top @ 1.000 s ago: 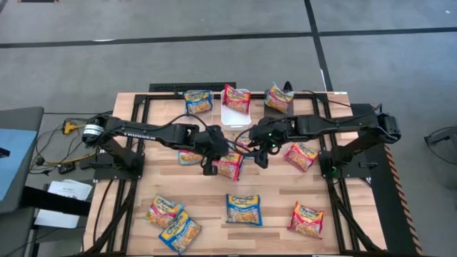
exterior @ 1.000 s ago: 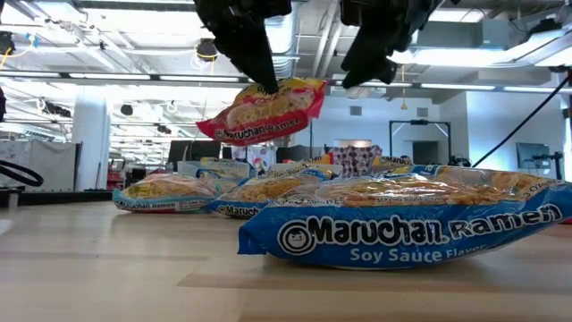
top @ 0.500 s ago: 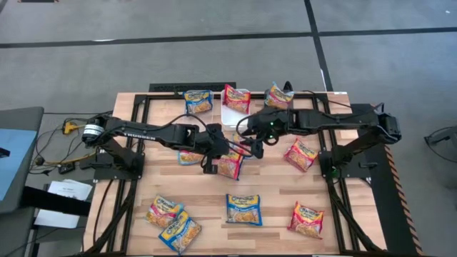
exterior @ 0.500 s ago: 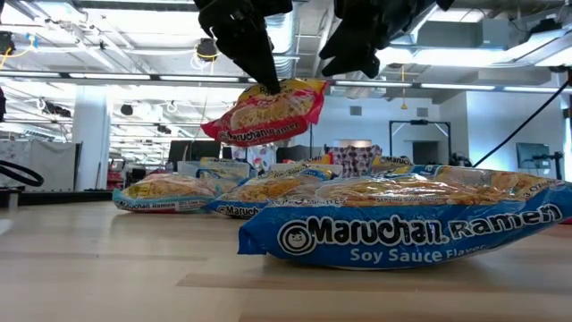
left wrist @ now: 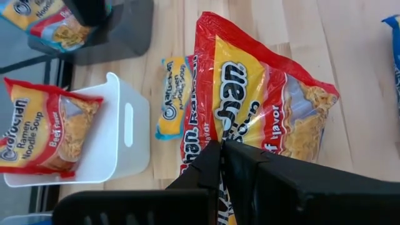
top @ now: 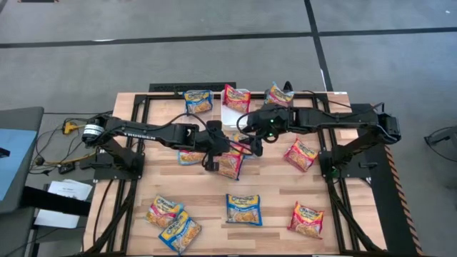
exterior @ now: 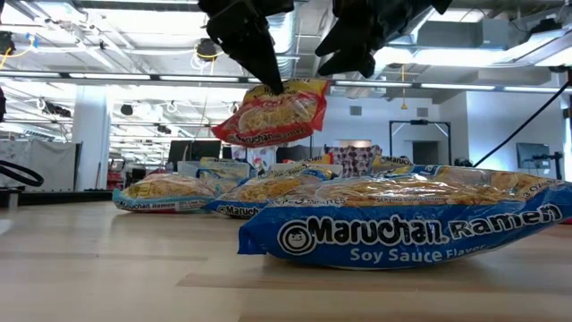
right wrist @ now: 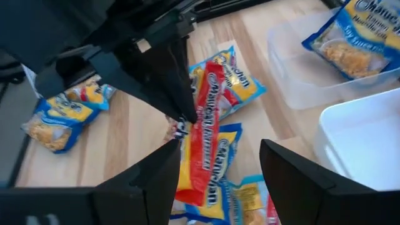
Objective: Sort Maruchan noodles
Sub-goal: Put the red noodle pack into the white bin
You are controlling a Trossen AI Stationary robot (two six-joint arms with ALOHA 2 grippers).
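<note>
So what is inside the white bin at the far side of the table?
One red-and-yellow beef packet stands inside the white bin, leaning on its wall. The bin floor under the packet is covered.

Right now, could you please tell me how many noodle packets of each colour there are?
Red packets: 4, one held by the left claw
Blue packets: 4, one mostly hidden beneath the arms
Light-blue-and-pink packets: 4
Total: 12
</note>
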